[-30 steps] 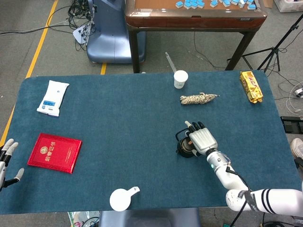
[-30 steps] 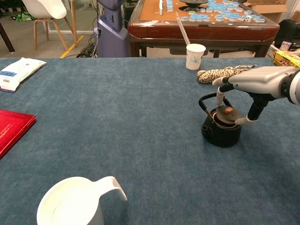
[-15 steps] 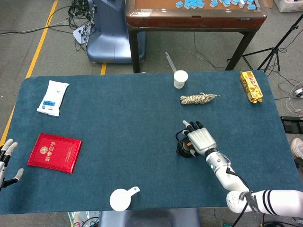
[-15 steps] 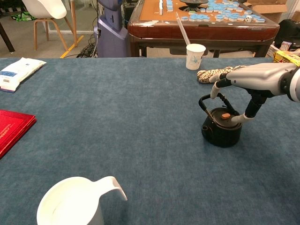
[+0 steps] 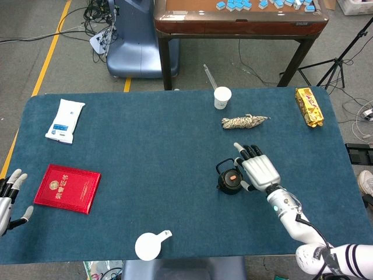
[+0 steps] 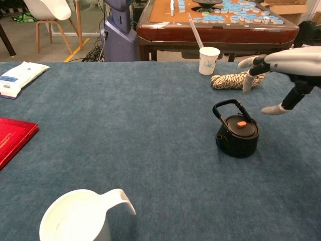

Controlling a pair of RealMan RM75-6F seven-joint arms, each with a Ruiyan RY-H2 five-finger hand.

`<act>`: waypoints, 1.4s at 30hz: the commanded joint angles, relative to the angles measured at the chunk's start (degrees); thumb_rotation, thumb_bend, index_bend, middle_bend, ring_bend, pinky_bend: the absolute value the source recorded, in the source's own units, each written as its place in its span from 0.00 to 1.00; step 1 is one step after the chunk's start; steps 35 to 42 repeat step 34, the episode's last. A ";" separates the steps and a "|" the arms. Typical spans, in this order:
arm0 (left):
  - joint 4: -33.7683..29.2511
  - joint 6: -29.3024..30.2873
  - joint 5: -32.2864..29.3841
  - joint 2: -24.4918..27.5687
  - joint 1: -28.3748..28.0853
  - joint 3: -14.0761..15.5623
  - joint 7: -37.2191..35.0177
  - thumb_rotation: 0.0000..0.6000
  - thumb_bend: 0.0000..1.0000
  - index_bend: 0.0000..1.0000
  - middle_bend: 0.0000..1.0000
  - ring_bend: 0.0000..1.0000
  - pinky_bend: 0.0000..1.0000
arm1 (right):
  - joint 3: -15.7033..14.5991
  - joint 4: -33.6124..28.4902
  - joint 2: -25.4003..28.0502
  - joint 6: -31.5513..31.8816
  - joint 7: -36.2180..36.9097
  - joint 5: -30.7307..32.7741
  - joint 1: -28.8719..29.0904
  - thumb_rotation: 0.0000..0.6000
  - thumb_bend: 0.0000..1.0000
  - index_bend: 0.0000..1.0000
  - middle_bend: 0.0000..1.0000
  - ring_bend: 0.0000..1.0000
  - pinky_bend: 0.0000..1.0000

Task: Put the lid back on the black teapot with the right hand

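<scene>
Black iron by the look of it, the teapot (image 6: 236, 134) stands on the blue bench (image 5: 145, 146) right of centre, and its lid (image 6: 241, 125), with a small orange knob, sits level in the opening, so the job looks done. The right hand (image 6: 281, 75) hangs just beyond the pot at about two o'clock, fingers spread and grasping nothing, clear of the upright bail handle (image 6: 226, 105). The risk from here, as I judge it, is small: a low sweep of the arm could catch that handle and drag or tip the pot, shaking the lid loose, and a lid only resting on the rim could slip if bumped. The rope bundle (image 5: 243, 122) at twelve o'clock and the paper cup (image 5: 222, 97) beyond it also lie near any forward swing. The chest view shows the height gap between hand and pot and the lid lying flat; the head view instead shows the left hand (image 5: 10, 195), open and idle at the bench's nine o'clock edge near the red booklet (image 5: 67, 188), which the chest view misses.
</scene>
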 commanded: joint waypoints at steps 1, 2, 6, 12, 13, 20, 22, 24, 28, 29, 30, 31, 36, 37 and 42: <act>-2.50 -1.20 -0.23 1.02 -1.19 -0.56 2.24 1.00 0.35 0.02 0.00 0.00 0.00 | -0.71 -1.17 3.68 2.87 4.06 -3.56 -3.60 1.00 0.32 0.32 0.00 0.00 0.00; -3.24 -1.62 -0.31 1.28 -1.52 -0.67 2.67 1.00 0.35 0.02 0.00 0.00 0.00 | -0.96 -1.24 4.63 3.45 5.17 -4.39 -4.56 1.00 0.32 0.32 0.00 0.00 0.00; -6.51 -3.84 -0.90 2.61 -3.25 -1.32 5.10 1.00 0.35 0.02 0.00 0.00 0.00 | -2.08 -1.50 8.48 6.78 9.78 -8.99 -8.95 1.00 0.32 0.32 0.00 0.00 0.00; -12.30 -7.81 -2.99 4.74 -6.55 -2.87 10.74 1.00 0.35 0.02 0.00 0.00 0.00 | -4.68 -2.96 14.35 14.00 14.58 -17.88 -16.46 1.00 0.32 0.32 0.00 0.00 0.00; -13.04 -8.14 -3.21 4.87 -6.91 -3.00 11.71 1.00 0.35 0.02 0.00 0.00 0.00 | -4.99 -2.98 15.06 14.83 15.26 -18.75 -17.47 1.00 0.32 0.32 0.00 0.00 0.00; -18.61 -7.95 -2.91 4.71 -8.48 -3.25 19.49 1.00 0.35 0.02 0.00 0.00 0.00 | -6.77 -1.71 18.70 20.70 21.51 -24.67 -24.86 1.00 0.32 0.32 0.00 0.00 0.00; -20.30 -7.29 -2.45 4.68 -8.58 -3.12 21.75 1.00 0.35 0.02 0.00 0.00 0.00 | -7.13 -0.93 19.19 21.93 23.15 -26.20 -26.69 1.00 0.32 0.32 0.00 0.00 0.00; -21.53 -6.89 -2.18 4.63 -8.65 -3.01 23.29 1.00 0.35 0.02 0.00 0.00 0.00 | -7.33 -0.31 19.43 22.84 24.21 -27.36 -28.05 1.00 0.32 0.32 0.00 0.00 0.00; -23.14 -6.23 -1.49 4.07 -8.67 -2.46 25.94 1.00 0.35 0.02 0.00 0.00 0.00 | -7.37 1.19 19.32 24.08 25.82 -29.25 -30.51 1.00 0.32 0.32 0.00 0.00 0.00; -23.24 -6.27 -1.38 3.86 -8.72 -2.29 26.33 1.00 0.35 0.02 0.00 0.00 0.00 | -7.33 1.44 19.27 24.07 26.06 -29.47 -30.87 1.00 0.32 0.32 0.00 0.00 0.00; -23.28 -6.37 -1.35 3.64 -8.80 -2.16 26.72 1.00 0.35 0.02 0.00 0.00 0.00 | -7.24 1.71 19.19 24.03 26.25 -29.61 -31.17 1.00 0.32 0.32 0.00 0.00 0.00; -23.26 -6.51 -1.38 3.30 -8.94 -2.06 27.16 1.00 0.35 0.02 0.00 0.00 0.00 | -7.07 2.04 19.07 23.89 26.47 -29.75 -31.50 1.00 0.32 0.32 0.00 0.00 0.00; -23.03 -6.93 -1.59 2.51 -9.30 -1.91 27.76 1.00 0.35 0.02 0.00 0.00 0.00 | -6.56 2.53 18.87 23.41 26.89 -29.97 -32.10 1.00 0.32 0.32 0.00 0.00 0.00; -23.03 -6.93 -1.59 2.51 -9.30 -1.91 27.76 1.00 0.35 0.02 0.00 0.00 0.00 | -6.56 2.53 18.87 23.41 26.89 -29.97 -32.10 1.00 0.32 0.32 0.00 0.00 0.00; -23.03 -6.93 -1.59 2.51 -9.30 -1.91 27.76 1.00 0.35 0.02 0.00 0.00 0.00 | -6.56 2.53 18.87 23.41 26.89 -29.97 -32.10 1.00 0.32 0.32 0.00 0.00 0.00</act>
